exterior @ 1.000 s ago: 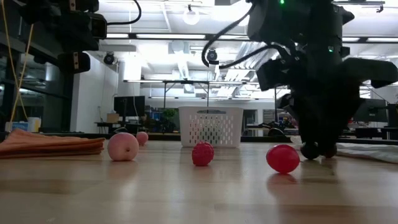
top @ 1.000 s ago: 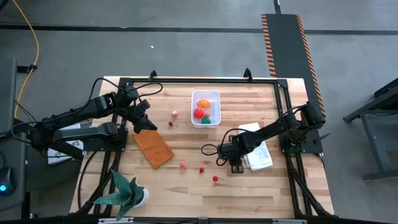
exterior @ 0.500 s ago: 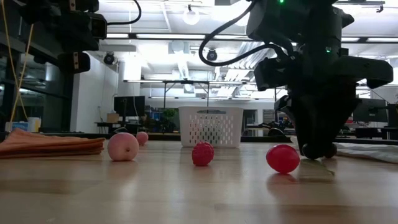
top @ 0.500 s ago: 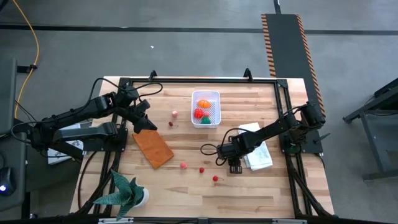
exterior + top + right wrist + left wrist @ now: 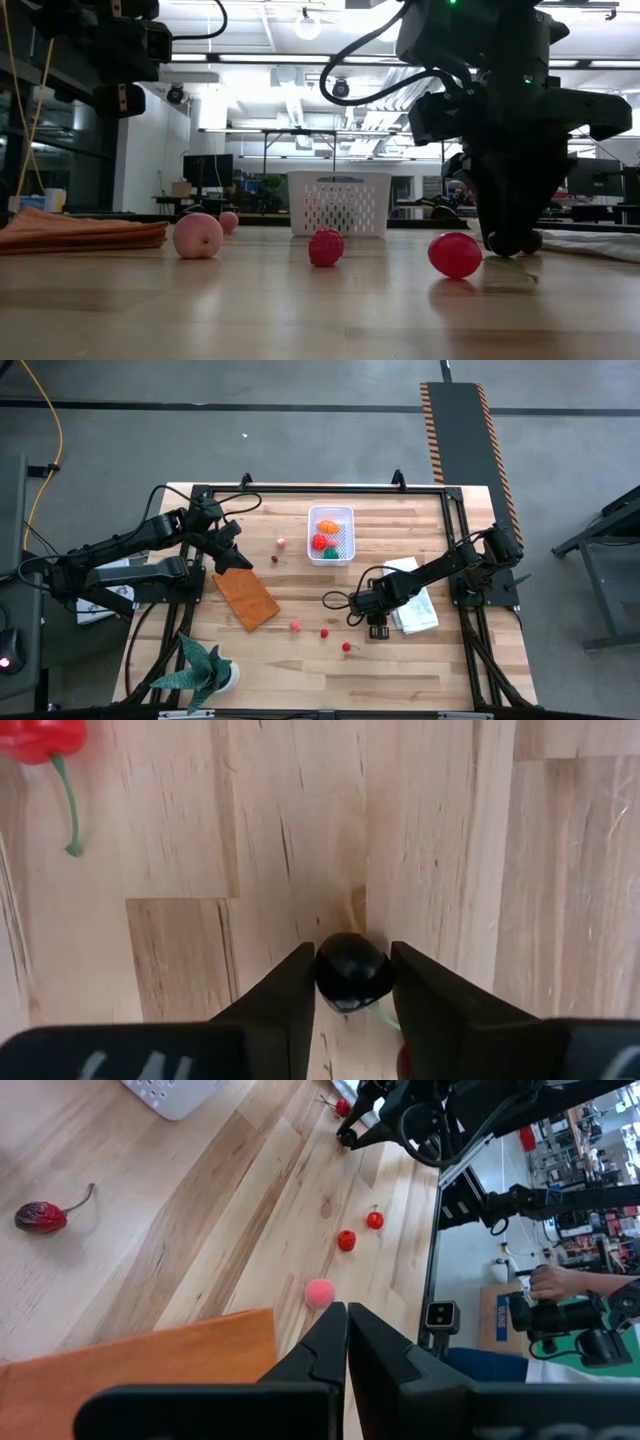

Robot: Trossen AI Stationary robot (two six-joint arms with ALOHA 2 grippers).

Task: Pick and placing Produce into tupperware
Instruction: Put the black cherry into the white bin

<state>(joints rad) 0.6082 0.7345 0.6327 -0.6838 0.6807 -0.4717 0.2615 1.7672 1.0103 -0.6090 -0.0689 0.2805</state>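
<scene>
One dark berry (image 5: 352, 970) — half-hidden | right pincer (image 5: 352, 982) pinching it

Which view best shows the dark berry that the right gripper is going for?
The right wrist view: the dark berry sits between the right gripper's fingers, both touching it, on the wooden table. In the high and low views the arm hides it; the left wrist view shows only that arm far off.

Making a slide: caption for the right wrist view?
Right pincer closing around a dark berry on the wooden table.
</scene>
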